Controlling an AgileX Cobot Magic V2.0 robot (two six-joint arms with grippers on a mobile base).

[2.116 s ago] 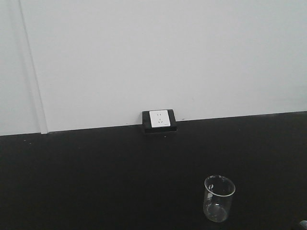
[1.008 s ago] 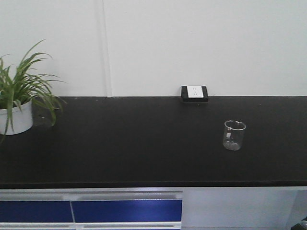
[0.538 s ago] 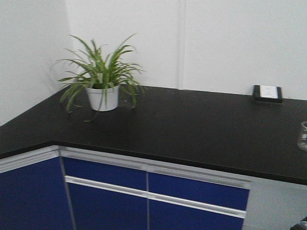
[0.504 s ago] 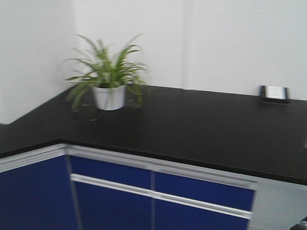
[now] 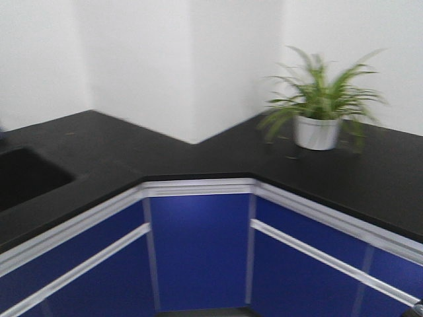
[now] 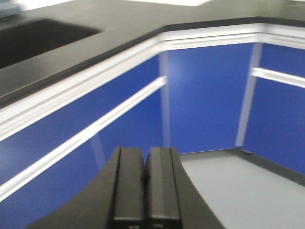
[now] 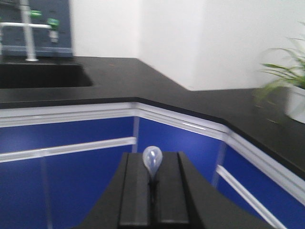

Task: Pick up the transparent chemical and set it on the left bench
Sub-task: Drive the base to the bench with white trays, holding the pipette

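Since the right gripper (image 7: 152, 188) has its two fingers (image 7: 136, 191) pressed shut on the pipette (image 7: 152, 160), with only the whitish bulb poking out past the tips and the stem hidden between them, the step in hand looks like carrying it over to the left bench (image 7: 119, 78). To do that well, I judge the squeeze should be firm but gentle, because the thin stem could slip or bend. The set-down spot should be bare black top, clear of the sink (image 7: 38, 76) at the far left and back from the near edge. The right arm reaches forward, roughly level and at about worktop height, and stops short of the bench, facing the blue cupboard fronts (image 7: 71, 136). The left gripper (image 6: 145, 162) is closed on nothing and points at the same cupboards from lower down. A potted plant (image 5: 317, 105) stands on the right-hand stretch of worktop.
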